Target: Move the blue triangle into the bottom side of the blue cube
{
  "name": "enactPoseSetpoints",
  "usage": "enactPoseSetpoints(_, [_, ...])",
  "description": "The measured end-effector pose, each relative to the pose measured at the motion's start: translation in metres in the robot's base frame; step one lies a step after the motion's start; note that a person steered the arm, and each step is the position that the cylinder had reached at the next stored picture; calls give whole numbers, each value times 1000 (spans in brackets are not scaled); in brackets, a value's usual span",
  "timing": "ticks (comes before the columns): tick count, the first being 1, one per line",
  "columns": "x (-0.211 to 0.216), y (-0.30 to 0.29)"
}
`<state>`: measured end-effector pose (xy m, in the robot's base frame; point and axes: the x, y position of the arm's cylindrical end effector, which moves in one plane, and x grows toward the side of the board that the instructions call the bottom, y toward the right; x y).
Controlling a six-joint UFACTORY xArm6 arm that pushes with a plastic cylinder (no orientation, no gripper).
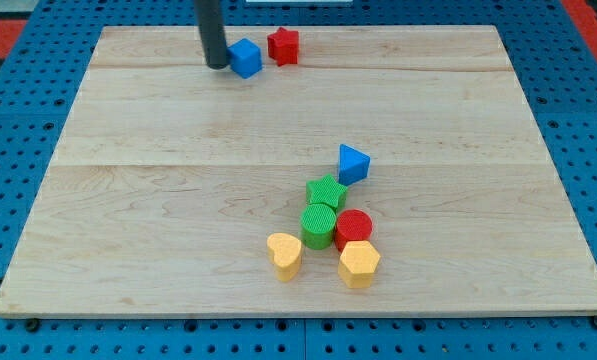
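Dark and straight, the rod comes down near the view's top, and my tip (217,64) sits on the wooden board (178,200), just off the left face of the blue cube (245,58); touching or a hair apart, I cannot tell from this angle. It is a bare rod with nothing to open or close, and it has hold of nothing. Right of the blue cube, with a slim gap between them, stands the red star (283,46), and both sit close to the board's top edge, so there is little room above them. Below that pair the wood runs bare across the whole middle band, left to right, plenty of sliding room. Now the blue triangle (353,163): it lies well apart from my tip, down and toward the view's right, just past the board's middle, well below the blue cube too. Right under it the cluster begins: the green star (326,192) at its lower left, nearly touching it, then the green cylinder (319,226) and the red cylinder (354,227) side by side, the yellow hexagon (359,263) tight under the red one, and the yellow heart (285,255) a little off to the left. That cluster sits near the bottom edge, while both side edges lie far off.
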<state>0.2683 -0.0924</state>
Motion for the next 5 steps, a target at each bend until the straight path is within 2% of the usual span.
enactPoseSetpoints(1, [16,18])
enactPoseSetpoints(2, [90,56])
enactPoseSetpoints(3, [117,153])
enactPoseSetpoints(4, [147,213])
enactPoseSetpoints(5, [191,235])
